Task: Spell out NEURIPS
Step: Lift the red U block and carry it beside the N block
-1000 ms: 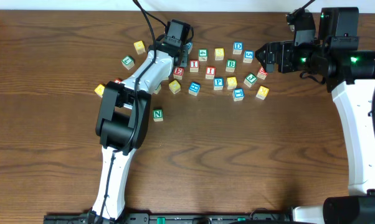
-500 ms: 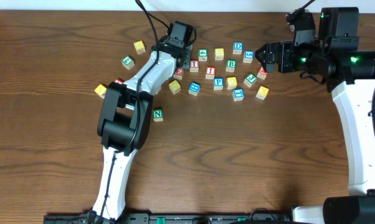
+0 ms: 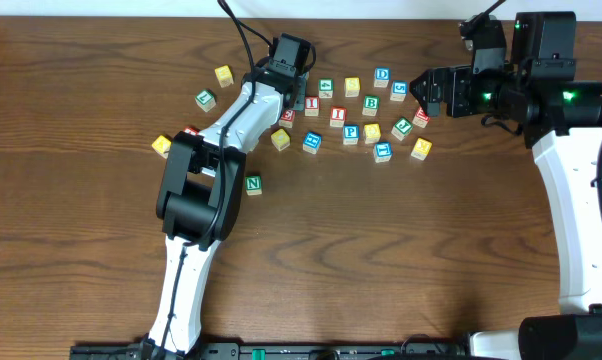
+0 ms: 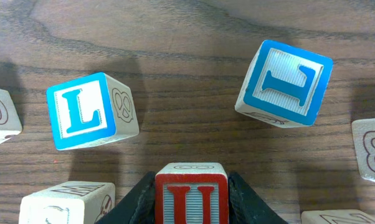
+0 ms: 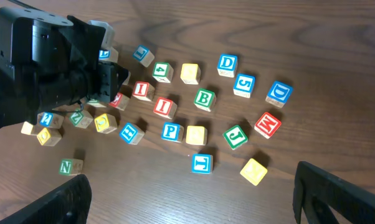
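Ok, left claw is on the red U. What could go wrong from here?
1. The left claw pinches the red U cube inside a tight cluster. A pale cube sits right beside the claw and could get dragged along on the lift.
2. The green N cube lies close to the left arm's elbow. Swinging over to place the U may knock it.

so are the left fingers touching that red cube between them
Touching. The left wrist view shows both fingers flush against the sides of the red cube, with no gap visible.
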